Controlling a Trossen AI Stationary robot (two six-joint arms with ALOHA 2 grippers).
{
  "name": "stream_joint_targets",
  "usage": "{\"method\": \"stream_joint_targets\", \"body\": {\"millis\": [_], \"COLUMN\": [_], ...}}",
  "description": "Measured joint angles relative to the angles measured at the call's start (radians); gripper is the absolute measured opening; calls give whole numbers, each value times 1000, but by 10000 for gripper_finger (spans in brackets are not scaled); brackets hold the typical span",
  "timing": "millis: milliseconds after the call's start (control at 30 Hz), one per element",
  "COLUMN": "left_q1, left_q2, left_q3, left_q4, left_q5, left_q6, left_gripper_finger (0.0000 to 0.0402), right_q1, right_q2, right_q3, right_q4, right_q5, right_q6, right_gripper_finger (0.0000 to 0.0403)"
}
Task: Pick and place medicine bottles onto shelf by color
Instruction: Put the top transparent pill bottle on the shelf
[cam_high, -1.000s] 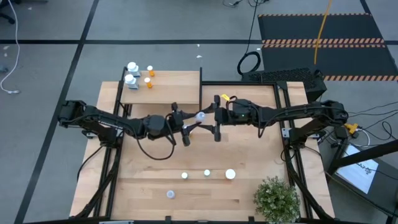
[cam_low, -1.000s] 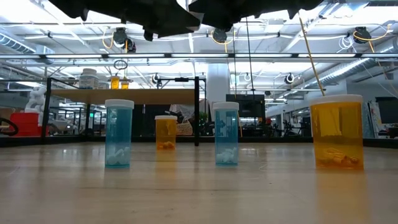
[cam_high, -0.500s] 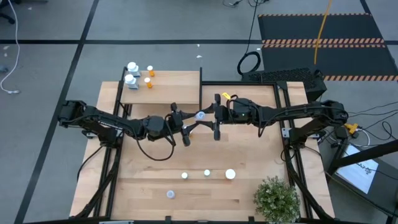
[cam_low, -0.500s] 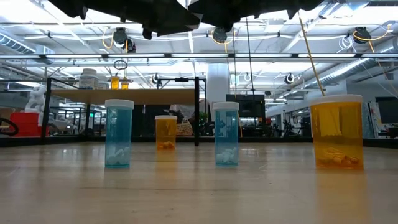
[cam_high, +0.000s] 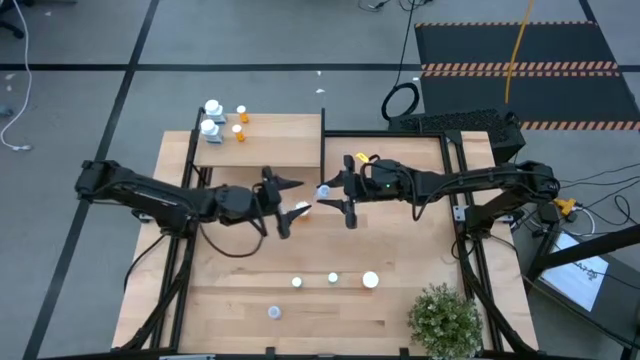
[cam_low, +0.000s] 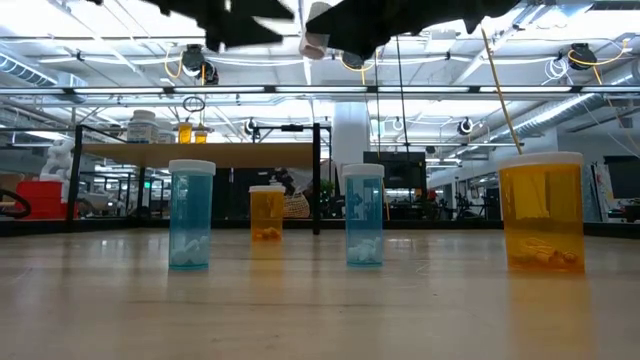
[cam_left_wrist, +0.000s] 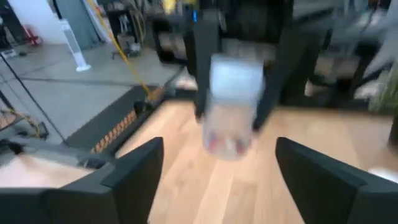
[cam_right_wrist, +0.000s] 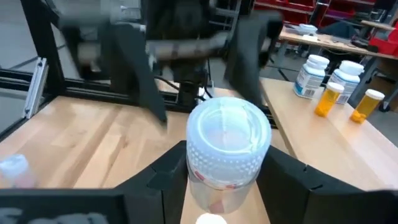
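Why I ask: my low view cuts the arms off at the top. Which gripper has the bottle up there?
Observer: The right gripper grips the bottle above mid-table.
Operator: Is the left one touching it?
Observer: No. The left gripper is open, apart from the bottle and facing it.
Operator: What colour is it?
Observer: Clear body, white cap, by the right wrist view.

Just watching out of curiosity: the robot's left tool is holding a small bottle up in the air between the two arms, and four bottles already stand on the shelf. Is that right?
Not quite: the right tool holds the bottle, as the right wrist view shows. The left tool is open and empty. Four bottles do stand on the shelf.
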Motion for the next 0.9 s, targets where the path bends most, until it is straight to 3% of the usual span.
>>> {"method": "stream_joint_targets", "body": {"millis": [167,300,433,567,900], "left_q1": [-29,-32,-16,-4,41], "left_q2": [-144,-157,-67,58,317], "left_q3": [31,200,410,577,731], "left_q4": [-93,-411,-692,-871,-897], "left_q5": [-31,-28,5,35,86], "left_q6": [-38,-67,-87,-109,14], "left_gripper_finger": [324,302,280,269,294], "right_q1": [0,0,0,0,1], "right_q2": [0,0,10,9,9], "right_q3": [0,0,0,0,0], "right_q4": [0,-11,-23,-21,-72], "right_q5": [-24,-22,-18,-17,-18], "right_q6": [17,41,64,65,53], "right_gripper_finger": [159,161,161,161,162]}}
